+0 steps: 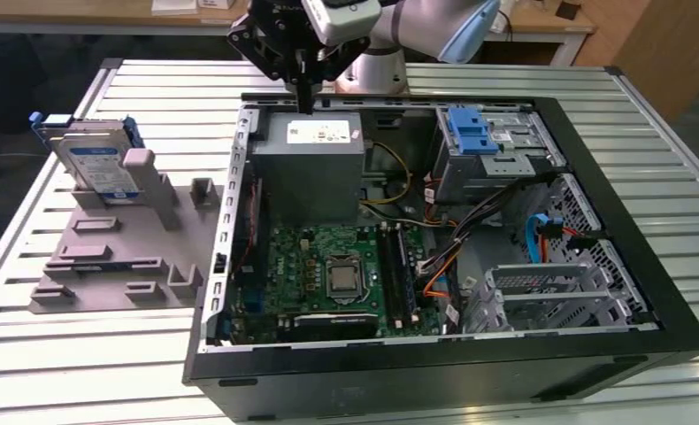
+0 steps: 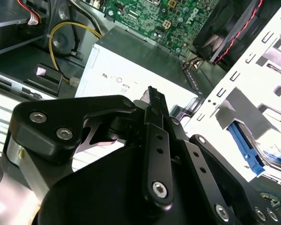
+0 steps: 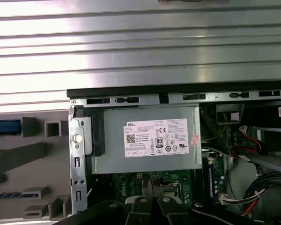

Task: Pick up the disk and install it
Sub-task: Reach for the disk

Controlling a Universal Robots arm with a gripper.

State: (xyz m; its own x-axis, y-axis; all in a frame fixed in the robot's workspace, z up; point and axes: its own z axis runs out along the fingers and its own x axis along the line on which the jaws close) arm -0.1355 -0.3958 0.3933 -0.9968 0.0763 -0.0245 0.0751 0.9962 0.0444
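The flat silver-grey metal disk [image 1: 95, 166], with a blue-and-white label and blue plastic rails, stands on edge in a grey plastic holder [image 1: 102, 266] at the exterior view's upper left. The holder sits on the slatted metal table [image 1: 149, 88]. My black gripper [image 1: 310, 104] is well apart from the disk. Its fingers are pressed together on nothing, just above the grey metal power-supply box [image 1: 311, 168] in the open black computer case [image 1: 444, 372].

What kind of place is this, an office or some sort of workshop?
Likely a robotics lab bench for computer assembly: a robot arm hangs over an open desktop case on a slatted metal table, with the disk parked in a grey fixture.
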